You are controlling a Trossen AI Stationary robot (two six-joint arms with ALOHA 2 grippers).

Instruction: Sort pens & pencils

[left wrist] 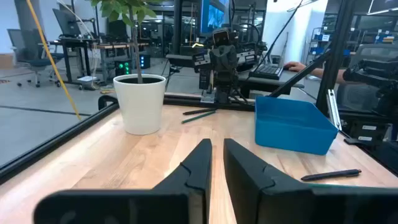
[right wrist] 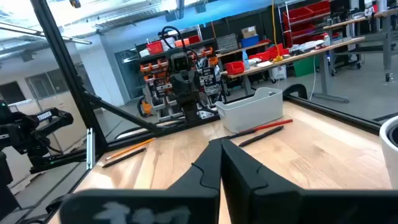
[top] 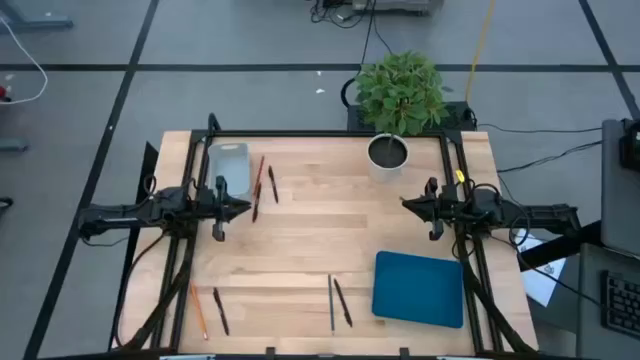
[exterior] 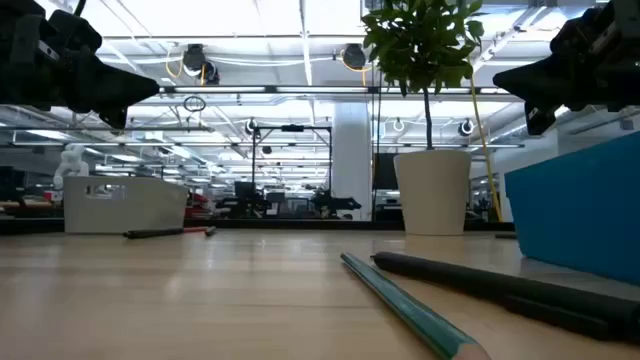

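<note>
Seven sticks lie flat on the wooden table. A red pencil (top: 258,188) and two black pens (top: 272,185) lie by the white bin (top: 228,168). An orange pencil (top: 198,310) and a black pen (top: 220,310) lie near the front left. A green pencil (top: 331,302) and a black pen (top: 343,302) lie beside the blue bin (top: 418,290). My left gripper (top: 245,208) hovers above the table, right of the white bin's near end, and a narrow gap shows between its fingers (left wrist: 216,144). My right gripper (top: 405,203) hovers at mid-right, shut and empty (right wrist: 221,143).
A white pot (top: 388,155) with a green plant stands at the far edge, between the arms. A black frame runs along the table's sides and far edge. Bare wood lies between the two grippers in the table's middle.
</note>
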